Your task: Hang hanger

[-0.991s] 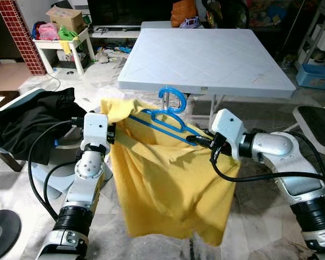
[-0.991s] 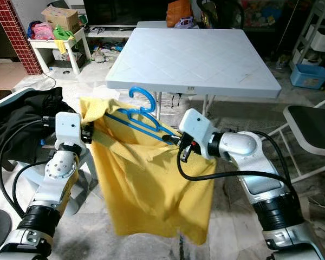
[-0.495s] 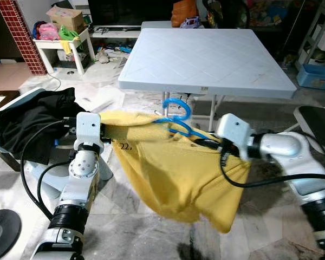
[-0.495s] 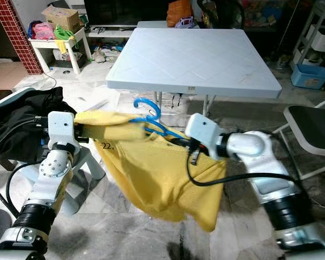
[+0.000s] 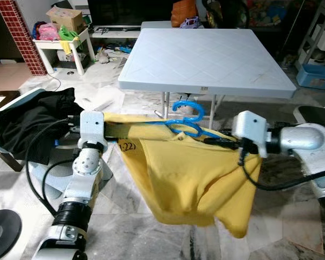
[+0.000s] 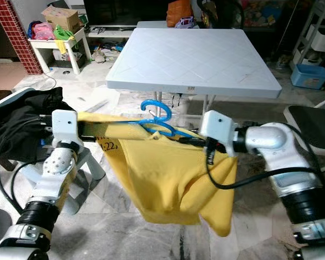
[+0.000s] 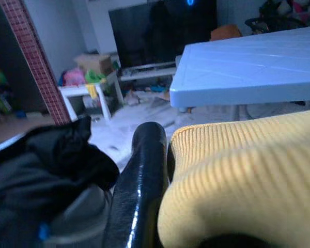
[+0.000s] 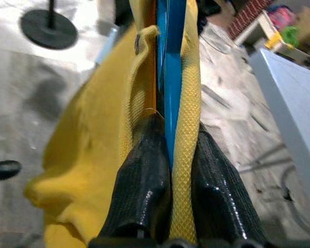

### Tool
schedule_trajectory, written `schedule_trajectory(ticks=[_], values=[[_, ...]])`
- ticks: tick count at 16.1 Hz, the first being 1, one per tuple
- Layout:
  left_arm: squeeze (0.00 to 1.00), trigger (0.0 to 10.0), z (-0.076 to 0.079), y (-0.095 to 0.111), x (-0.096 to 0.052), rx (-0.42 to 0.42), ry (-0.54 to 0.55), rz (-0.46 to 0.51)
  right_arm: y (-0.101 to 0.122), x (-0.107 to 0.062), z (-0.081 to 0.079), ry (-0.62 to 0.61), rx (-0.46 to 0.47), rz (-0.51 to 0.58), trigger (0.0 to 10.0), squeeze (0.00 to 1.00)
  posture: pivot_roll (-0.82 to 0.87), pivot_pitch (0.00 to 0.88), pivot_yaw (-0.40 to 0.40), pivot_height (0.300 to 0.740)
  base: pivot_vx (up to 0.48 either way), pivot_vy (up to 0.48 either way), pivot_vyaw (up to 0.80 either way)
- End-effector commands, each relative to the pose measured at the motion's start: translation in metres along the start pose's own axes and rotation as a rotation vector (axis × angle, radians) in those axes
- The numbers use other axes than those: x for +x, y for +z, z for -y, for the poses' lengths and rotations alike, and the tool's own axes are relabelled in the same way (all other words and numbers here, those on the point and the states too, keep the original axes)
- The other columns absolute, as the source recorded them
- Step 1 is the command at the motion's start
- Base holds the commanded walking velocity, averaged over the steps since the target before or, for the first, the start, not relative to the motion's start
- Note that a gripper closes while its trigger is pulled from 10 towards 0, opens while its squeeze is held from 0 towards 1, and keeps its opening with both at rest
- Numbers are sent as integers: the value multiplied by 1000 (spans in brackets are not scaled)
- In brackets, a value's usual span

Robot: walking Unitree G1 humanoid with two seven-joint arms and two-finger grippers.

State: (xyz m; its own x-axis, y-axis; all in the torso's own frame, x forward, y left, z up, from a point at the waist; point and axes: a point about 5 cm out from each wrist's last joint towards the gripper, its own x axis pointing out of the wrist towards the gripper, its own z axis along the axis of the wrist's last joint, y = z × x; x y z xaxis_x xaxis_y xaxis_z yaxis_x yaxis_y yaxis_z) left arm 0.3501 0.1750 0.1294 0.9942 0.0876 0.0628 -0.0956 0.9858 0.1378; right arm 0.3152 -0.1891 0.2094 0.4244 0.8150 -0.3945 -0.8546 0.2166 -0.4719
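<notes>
A yellow shirt (image 5: 189, 173) hangs stretched between my two grippers in front of the table. A blue hanger (image 5: 187, 115) sits inside its neck, with the hook standing up above the fabric. My left gripper (image 5: 111, 130) is shut on the shirt's left shoulder; in the left wrist view one black finger (image 7: 142, 175) presses against the ribbed yellow cloth (image 7: 237, 175). My right gripper (image 5: 215, 142) is shut on the hanger's blue bar (image 8: 173, 62) together with the yellow fabric, its fingers (image 8: 144, 175) pinching both.
A white folding table (image 5: 206, 54) stands just beyond the shirt. A chair with black clothes (image 5: 27, 122) is at the left, and a black-seated chair (image 5: 319, 116) at the right. A round black base (image 5: 0, 230) lies on the marble floor, with clutter along the back wall.
The grippers have drawn apart, the right one moving right. The shirt's top edge, slanted and slack before, is now pulled taut and nearly level, with the hanger shifted right.
</notes>
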Motion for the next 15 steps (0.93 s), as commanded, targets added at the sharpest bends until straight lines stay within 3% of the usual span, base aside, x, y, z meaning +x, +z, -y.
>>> schedule_trajectory(ticks=[1, 5, 8, 10, 11, 12, 13, 14, 15], values=[[0, 0, -43, -15, -1, -65, 168, -103, 6, -42, 22, -98, -9, -11, 10000, 0, -53, 0, 42, 740, 0, 0, 0], [0, 0, -33, -29, -3, -190, 96, -220, 27, -61, 35, -88, -31, 77, 10000, 0, -56, 0, 45, 740, 0, 0, 0], [0, 0, -23, -34, -5, -236, 32, -257, 33, -62, 39, -102, -18, 137, 10000, 0, -57, 0, 43, 740, 0, 0, 0], [0, 0, -9, -34, -7, -261, -47, -259, 33, -56, 41, -131, -2, 159, 10000, 0, -56, 0, 42, 740, 0, 0, 0], [0, 0, 3, -31, -9, -257, -119, -252, 31, -44, 42, -178, 2, 165, 10000, 0, -53, 0, 40, 740, 0, 0, 0], [0, 0, 5, -31, -9, -248, -133, -252, 31, -41, 43, -187, 6, 168, 10000, 0, -53, 0, 40, 740, 0, 0, 0], [0, 3569, 9, -31, -10, -208, -152, -252, 31, -34, 44, -209, 7, 165, 10000, 0, -53, 0, 40, 740, 0, 0, 0], [1000, 10000, 21, -30, -14, -179, -227, -231, 29, -21, 47, -272, 6, 161, 10000, 0, -45, 0, 38, 740, 0, 0, 0], [1000, 10000, 28, -27, -18, -156, -269, -200, 28, -12, 46, -290, 6, 160, 10000, 0, -39, 0, 37, 740, 0, 0, 0]])
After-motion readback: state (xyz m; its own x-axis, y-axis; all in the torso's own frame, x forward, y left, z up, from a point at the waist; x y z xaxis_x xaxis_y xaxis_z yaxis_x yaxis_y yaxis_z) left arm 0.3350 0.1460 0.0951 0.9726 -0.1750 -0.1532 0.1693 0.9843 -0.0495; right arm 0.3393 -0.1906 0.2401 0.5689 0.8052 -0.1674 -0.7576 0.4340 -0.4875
